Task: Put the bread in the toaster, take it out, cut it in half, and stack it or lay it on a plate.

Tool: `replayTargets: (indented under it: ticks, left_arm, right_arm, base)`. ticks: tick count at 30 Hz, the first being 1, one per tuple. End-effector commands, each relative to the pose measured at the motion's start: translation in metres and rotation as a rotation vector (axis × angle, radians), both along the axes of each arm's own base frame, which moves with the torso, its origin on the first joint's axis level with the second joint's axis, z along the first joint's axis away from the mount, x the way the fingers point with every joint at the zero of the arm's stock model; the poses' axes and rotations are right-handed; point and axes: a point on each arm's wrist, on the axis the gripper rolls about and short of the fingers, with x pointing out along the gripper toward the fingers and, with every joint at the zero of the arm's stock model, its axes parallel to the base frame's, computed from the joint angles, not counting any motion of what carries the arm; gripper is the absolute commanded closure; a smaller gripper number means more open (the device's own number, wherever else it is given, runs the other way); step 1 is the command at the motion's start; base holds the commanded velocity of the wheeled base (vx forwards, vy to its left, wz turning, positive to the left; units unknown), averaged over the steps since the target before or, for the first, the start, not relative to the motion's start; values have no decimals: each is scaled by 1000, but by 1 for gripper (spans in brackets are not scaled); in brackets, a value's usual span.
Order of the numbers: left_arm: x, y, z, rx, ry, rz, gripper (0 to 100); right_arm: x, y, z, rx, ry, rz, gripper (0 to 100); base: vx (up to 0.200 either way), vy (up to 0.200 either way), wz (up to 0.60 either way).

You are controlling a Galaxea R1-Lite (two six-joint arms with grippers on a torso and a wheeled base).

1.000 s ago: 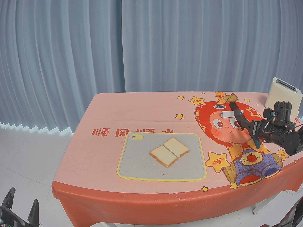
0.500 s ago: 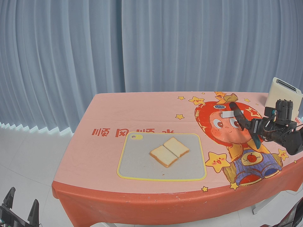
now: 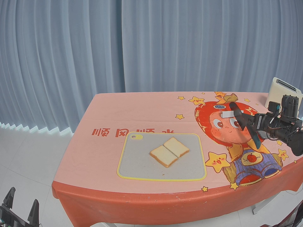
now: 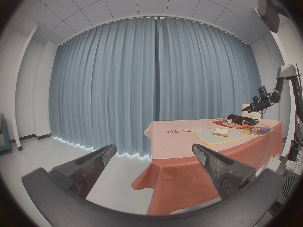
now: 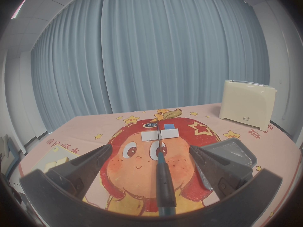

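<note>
In the right wrist view, the right gripper (image 5: 151, 148) is hanging over the surface (image 5: 94, 126) with its fingers spread wide, pinching nothing. The knife (image 5: 164, 177) is lying free below and between them. Its handle is pointing toward the camera and its blade is running across a small white rest (image 5: 148, 136). A grey tray (image 5: 235, 152), which is probably serving as the plate, is sitting just beside the gripper on the toaster's side. The toaster (image 5: 247, 103) is standing farther back, near the surface's edge.

In the head view, the bread (image 3: 169, 151) is lying on the cutting board (image 3: 139, 164) toward the front middle of the surface. It is already in two halves, touching along the cut, and it is sitting well apart from the knife and the right gripper off to the right.

In the left wrist view, the left gripper (image 4: 153, 148) is waiting low and off the surface to the left, its fingers spread and empty.

Judging from this, toasting and cutting are looking finished, and the work is turning from the knife to the plating. The next move is calling for a gripper to come down over one half and take it by its edge with a light pinch, since soft bread is likely to crush or tear. It then has to be carried across to the tray without dragging its twin along.
</note>
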Motion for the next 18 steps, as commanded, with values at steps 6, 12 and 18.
replayTargets:
  ticks: [6,12,18]
  left_arm:
    - [0,0,-5,0,1,0,0]
    - [0,0,-5,0,1,0,0]
    - [0,0,-5,0,1,0,0]
  right_arm:
    - [-19,7,23,7,-80,37,0]
    - [-33,15,34,12,-121,72,0]
    - [-50,26,41,13,-150,126,0]
  base:
    - [0,0,0]
    - [0,0,0]
    - [0,0,0]
